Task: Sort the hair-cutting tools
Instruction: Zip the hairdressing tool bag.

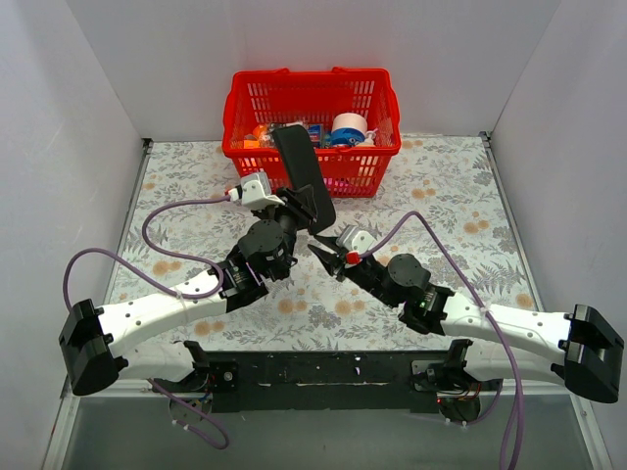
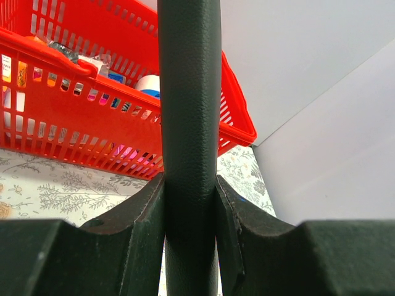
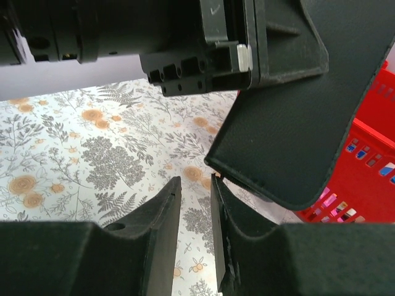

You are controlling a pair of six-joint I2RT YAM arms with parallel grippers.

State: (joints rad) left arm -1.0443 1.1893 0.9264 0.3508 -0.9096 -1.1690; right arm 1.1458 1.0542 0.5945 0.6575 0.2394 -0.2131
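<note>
A large flat black pouch (image 1: 300, 168) is held upright above the table, and my left gripper (image 1: 297, 206) is shut on its lower part. In the left wrist view the pouch (image 2: 189, 92) fills the gap between the fingers (image 2: 148, 209). My right gripper (image 1: 319, 253) sits just below and right of the pouch, slightly open with nothing between its fingers. In the right wrist view a rounded corner of the pouch (image 3: 290, 123) hangs just above the right gripper (image 3: 195, 182). No scissors or slim black stick shows in any view.
A red plastic basket (image 1: 235, 110) with mixed items stands at the back centre, close behind the pouch; its rim (image 2: 62, 50) and side (image 3: 370, 185) show in both wrist views. A floral cloth (image 1: 460, 196) covers the table, and white walls enclose it.
</note>
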